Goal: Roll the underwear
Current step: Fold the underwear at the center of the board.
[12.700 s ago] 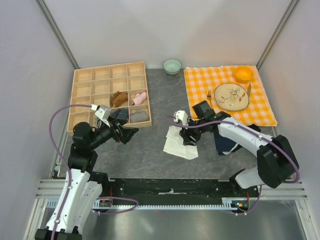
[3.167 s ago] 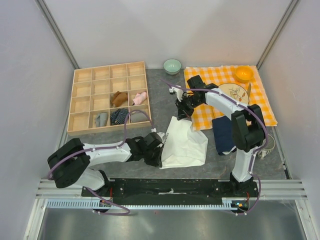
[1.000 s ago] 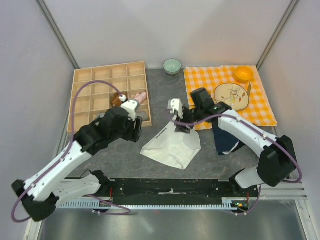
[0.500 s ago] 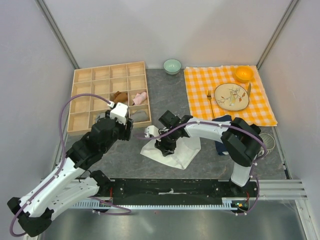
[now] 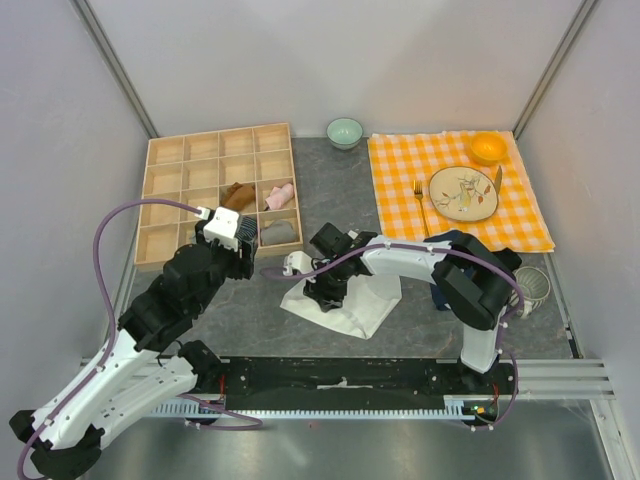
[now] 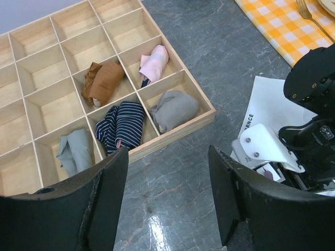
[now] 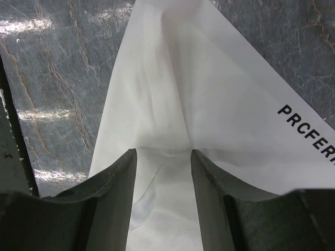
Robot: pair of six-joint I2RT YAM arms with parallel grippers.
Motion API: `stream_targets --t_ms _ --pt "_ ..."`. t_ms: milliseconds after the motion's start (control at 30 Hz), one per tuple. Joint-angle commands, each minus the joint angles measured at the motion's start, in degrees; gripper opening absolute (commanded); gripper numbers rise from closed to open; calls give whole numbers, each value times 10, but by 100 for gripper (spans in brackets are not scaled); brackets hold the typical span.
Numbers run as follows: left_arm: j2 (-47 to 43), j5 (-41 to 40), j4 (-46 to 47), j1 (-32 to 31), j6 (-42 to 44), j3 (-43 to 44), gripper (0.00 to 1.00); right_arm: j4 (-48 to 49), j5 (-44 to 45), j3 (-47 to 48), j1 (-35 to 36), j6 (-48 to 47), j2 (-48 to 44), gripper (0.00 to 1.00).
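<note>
The cream-white underwear (image 5: 362, 298) (image 6: 268, 103) (image 7: 172, 78) lies flat on the grey table, its band printed with black letters. My right gripper (image 5: 322, 290) (image 7: 163, 152) is down on the garment's left part. Its jaws stand apart with a raised fold of the white cloth between them, so it is open. The rust-brown underwear (image 5: 237, 195) (image 6: 104, 82) sits rolled in a compartment of the wooden tray (image 5: 165, 150) (image 6: 178, 128). My left gripper (image 5: 238, 262) (image 6: 167, 151) hangs open and empty above bare table, just in front of the tray.
In other compartments of the tray are a dark striped sock bundle (image 6: 123, 125), a pink roll (image 6: 153, 63) and a grey roll (image 6: 175, 110). An orange checked cloth (image 5: 400, 190) carries a plate (image 5: 463, 193) and an orange bowl (image 5: 488, 147). A navy cloth (image 5: 452, 278) lies at the right.
My right gripper has swung from the white garment's far edge to its left part and come down onto it. The left arm has drawn back to the left, and the cloth looks more spread out.
</note>
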Motion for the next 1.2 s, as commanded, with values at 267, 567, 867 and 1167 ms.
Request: stream_targets --t_ms 267,567,867,1167 --pt "-5 -7 26 3 17 -4 69 7 11 25 15 5 12 35" --pt "-6 -9 25 3 18 -5 69 -14 -21 35 15 -2 -9 2" --pt "-18 -19 27 3 18 -7 69 -28 -78 39 16 -6 -14 0" --pt "-16 -16 28 3 18 -6 69 -22 -29 46 16 -6 -11 27"
